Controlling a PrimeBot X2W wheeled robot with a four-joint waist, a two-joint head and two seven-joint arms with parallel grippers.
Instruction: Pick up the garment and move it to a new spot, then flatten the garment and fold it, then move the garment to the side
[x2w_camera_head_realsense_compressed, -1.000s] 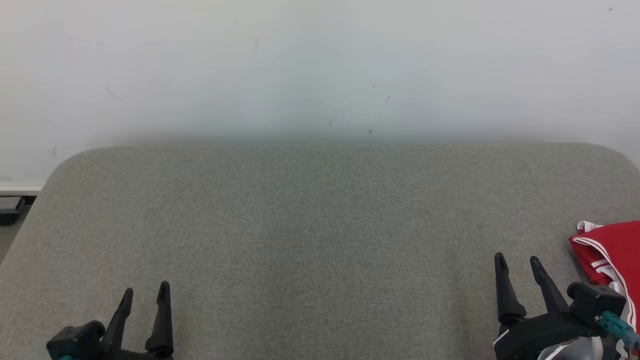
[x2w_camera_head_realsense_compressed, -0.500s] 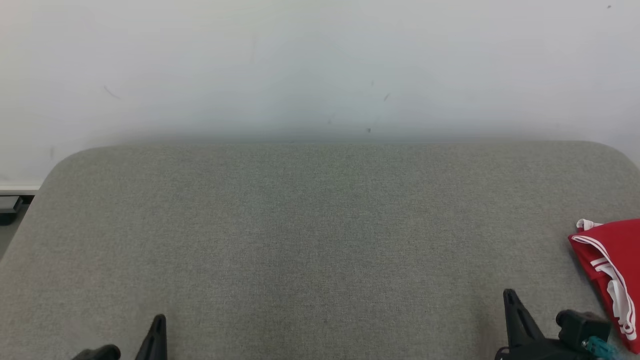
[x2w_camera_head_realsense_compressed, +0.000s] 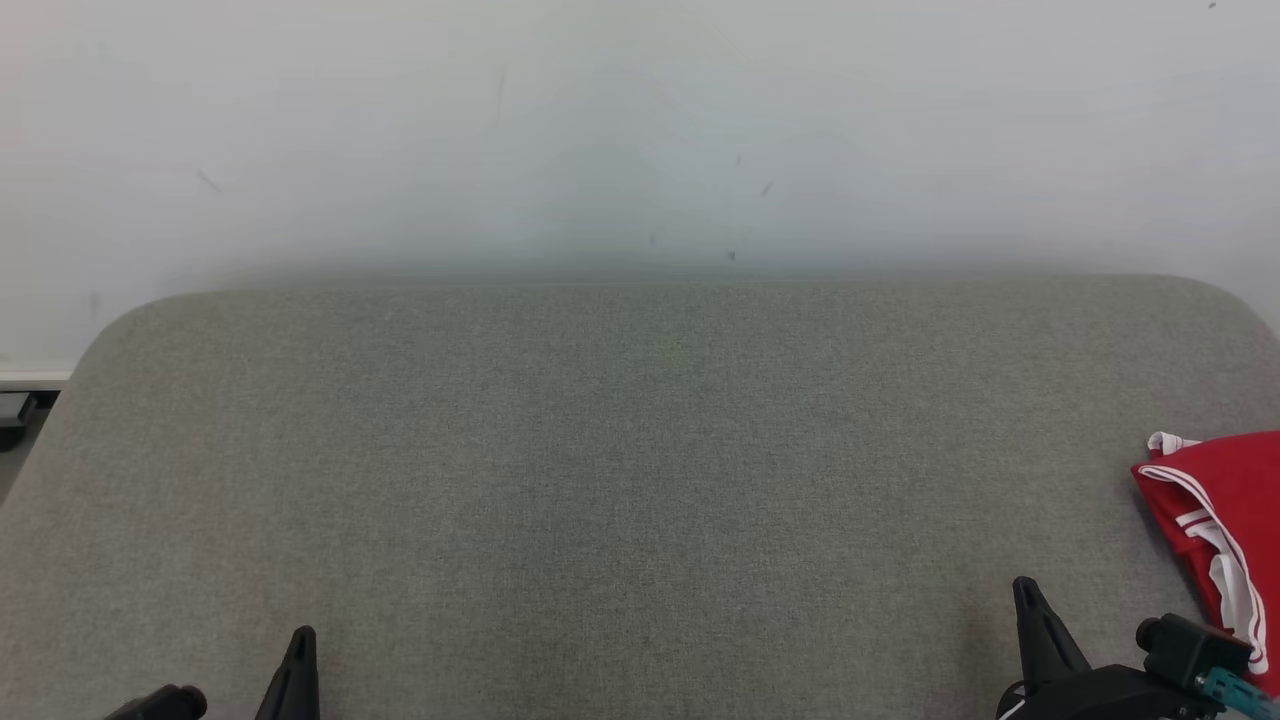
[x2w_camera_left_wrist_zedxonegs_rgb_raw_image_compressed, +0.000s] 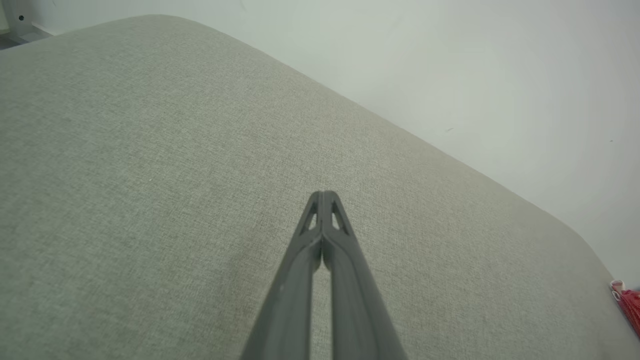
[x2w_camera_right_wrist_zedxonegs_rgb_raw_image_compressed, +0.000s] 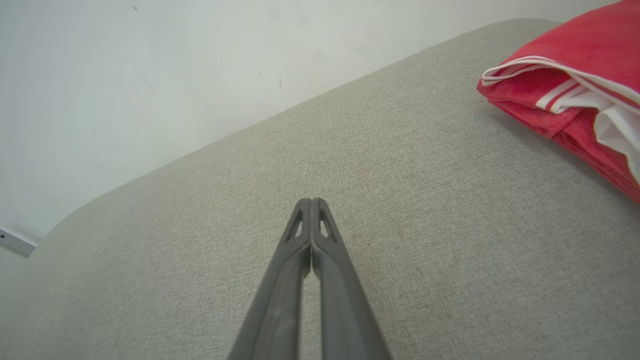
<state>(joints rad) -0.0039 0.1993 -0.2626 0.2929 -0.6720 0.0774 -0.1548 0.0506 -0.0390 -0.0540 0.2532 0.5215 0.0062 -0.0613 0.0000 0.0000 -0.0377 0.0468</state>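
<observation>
left gripper (x2w_camera_left_wrist_zedxonegs_rgb_raw_image_compressed: 324, 196) and right gripper (x2w_camera_right_wrist_zedxonegs_rgb_raw_image_compressed: 311, 202) both pinched closed, empty, over the grey counter (x2w_camera_head_realsense_compressed: 640, 450); red garment (x2w_camera_head_realsense_compressed: 1215, 480) at its right edge

Nothing here can be read as text, a label, a brand, a number or a sign. The red garment (x2w_camera_head_realsense_compressed: 1215, 500), lying at the right edge of the grey padded surface (x2w_camera_head_realsense_compressed: 640, 480), has white stripes and white trim. No letters or figures can be made out on them in the head view or in the right wrist view.
</observation>
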